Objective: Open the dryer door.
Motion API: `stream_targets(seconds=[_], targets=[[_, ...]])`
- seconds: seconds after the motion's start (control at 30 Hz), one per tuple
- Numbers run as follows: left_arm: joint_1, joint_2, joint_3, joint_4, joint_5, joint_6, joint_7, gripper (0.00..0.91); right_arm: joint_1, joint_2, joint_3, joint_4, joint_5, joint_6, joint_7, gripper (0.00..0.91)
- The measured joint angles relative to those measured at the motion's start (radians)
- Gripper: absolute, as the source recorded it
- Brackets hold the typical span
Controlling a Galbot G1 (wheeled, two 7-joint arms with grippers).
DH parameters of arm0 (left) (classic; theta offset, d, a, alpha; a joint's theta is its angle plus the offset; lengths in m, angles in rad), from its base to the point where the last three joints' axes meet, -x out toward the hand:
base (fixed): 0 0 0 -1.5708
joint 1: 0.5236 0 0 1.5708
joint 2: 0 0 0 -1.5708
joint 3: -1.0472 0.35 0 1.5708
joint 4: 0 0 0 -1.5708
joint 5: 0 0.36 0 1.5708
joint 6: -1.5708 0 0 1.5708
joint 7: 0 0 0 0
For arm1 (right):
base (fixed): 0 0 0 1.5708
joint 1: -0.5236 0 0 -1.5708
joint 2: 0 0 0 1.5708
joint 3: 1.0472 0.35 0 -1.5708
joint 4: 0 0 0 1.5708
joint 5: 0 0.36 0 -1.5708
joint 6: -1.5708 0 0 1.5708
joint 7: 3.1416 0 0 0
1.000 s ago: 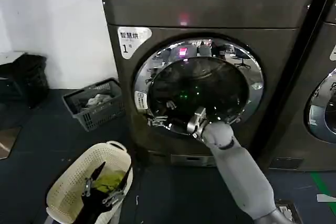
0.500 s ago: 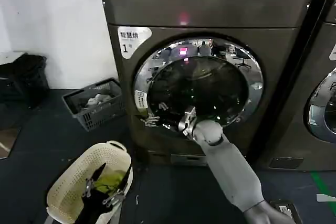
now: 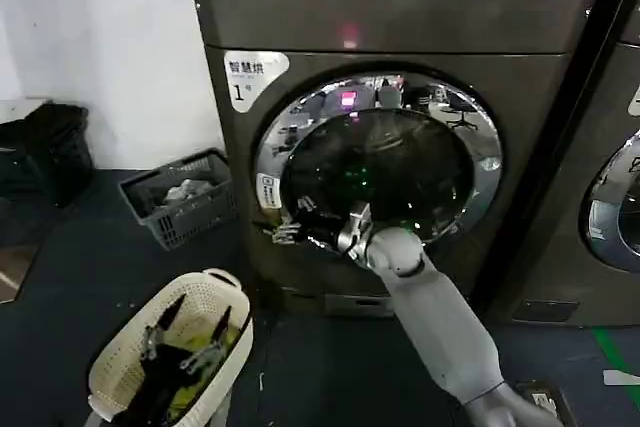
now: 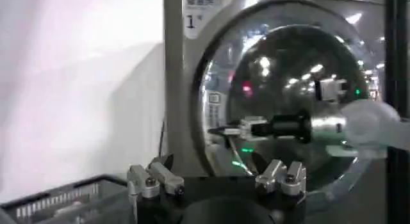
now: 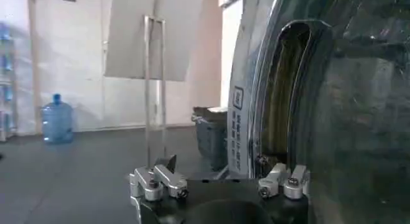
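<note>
The right tool [image 3: 352, 230], a silver two-fingered claw on a pale grey arm, sits at about seven o'clock on the large round porthole door [image 3: 378, 162] with its wide shiny chrome rim and dark tinted glass. Its fingers stand spread apart and grasp nothing; in the right wrist view they flank the chrome rim's edge, where a dark recessed handle slot shows in the shut door's rim, with a small white sticker [image 5: 236, 98] on the rim beside it. The door fills the front of the big dark grey-brown metallic dryer [image 3: 400, 17], which carries a white "1" label [image 3: 250, 75] at ten o'clock of the door and a small red light [image 3: 349, 35] at twelve. The left tool [image 3: 185, 347] hangs low, well apart from the dryer, over a cream perforated plastic laundry basket [image 3: 125, 357] on the dark floor; its fingers are also spread, holding nothing. A dark grey slatted crate [image 3: 185, 197] with pale cloth stands at nine o'clock of the dryer, near the white wall. A neighbouring similar machine [image 3: 600, 187] stands at three o'clock.
</note>
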Motion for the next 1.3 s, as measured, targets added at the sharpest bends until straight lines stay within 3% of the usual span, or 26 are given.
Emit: stream_targets(seconds=[0.2, 0.5, 0.83, 1.3], targets=[[-0.036, 0.025, -0.049, 0.027, -0.065, 0.044, 0.080, 0.907, -0.020, -0.019, 0.015, 0.035, 0.007, -0.009, -0.068, 0.907], [-0.092, 0.081, -0.164, 0.100, -0.167, 0.027, 0.175, 0.907, -0.049, -0.045, 0.033, 0.087, 0.031, -0.012, -0.191, 0.907], [-0.124, 0.139, -0.250, 0.148, -0.236, 0.064, 0.112, 0.907, -0.087, -0.073, 0.058, 0.141, 0.040, -0.009, -0.296, 0.907], [-0.180, 0.231, -0.289, 0.217, -0.356, 0.093, 0.095, 0.907, -0.148, -0.121, 0.083, 0.224, 0.048, -0.015, -0.476, 0.907]])
